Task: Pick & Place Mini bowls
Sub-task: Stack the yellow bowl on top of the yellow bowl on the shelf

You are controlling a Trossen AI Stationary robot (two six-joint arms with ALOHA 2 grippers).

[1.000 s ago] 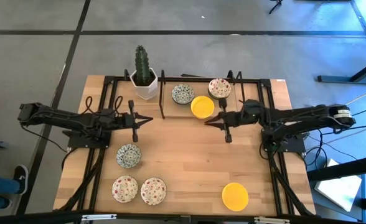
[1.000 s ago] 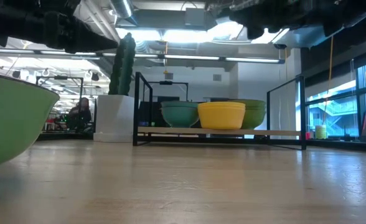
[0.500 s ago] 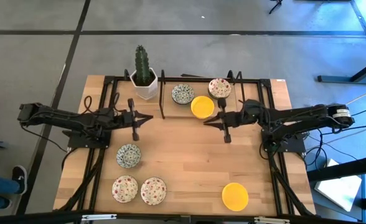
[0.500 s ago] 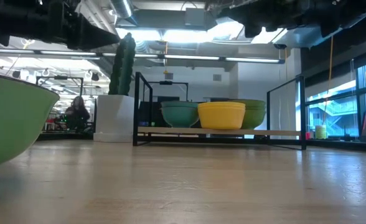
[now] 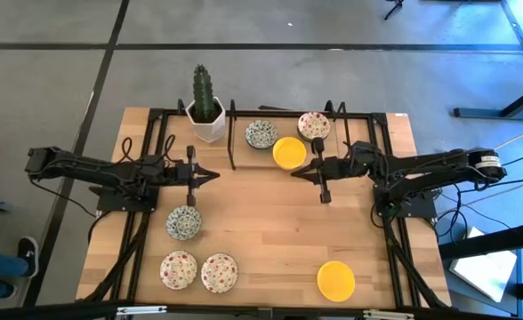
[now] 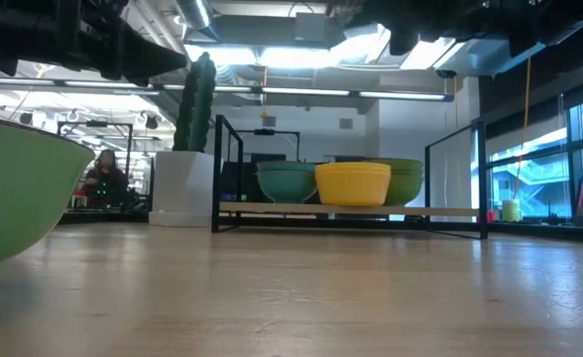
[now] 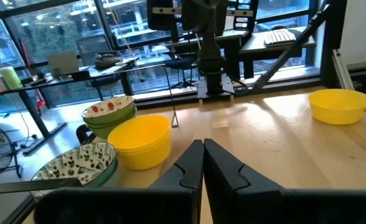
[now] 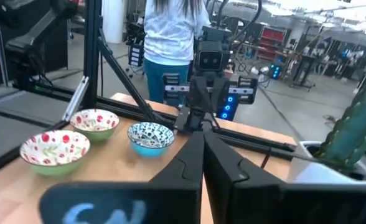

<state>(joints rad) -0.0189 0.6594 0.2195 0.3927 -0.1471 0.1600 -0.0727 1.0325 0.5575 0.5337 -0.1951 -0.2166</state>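
Facing each other mid-table, left pincer (image 5: 215, 174) and right pincer (image 5: 295, 172) are both closed, empty; no legible writing.

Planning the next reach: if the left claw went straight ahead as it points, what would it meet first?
Probably the right claw, facing it across bare table. The left claw is shut, and no bowl looks to sit between them.

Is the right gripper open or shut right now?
Shut. The right gripper has its two dark fingers pressed together with no gap and nothing between them, hovering near the yellow bowl.
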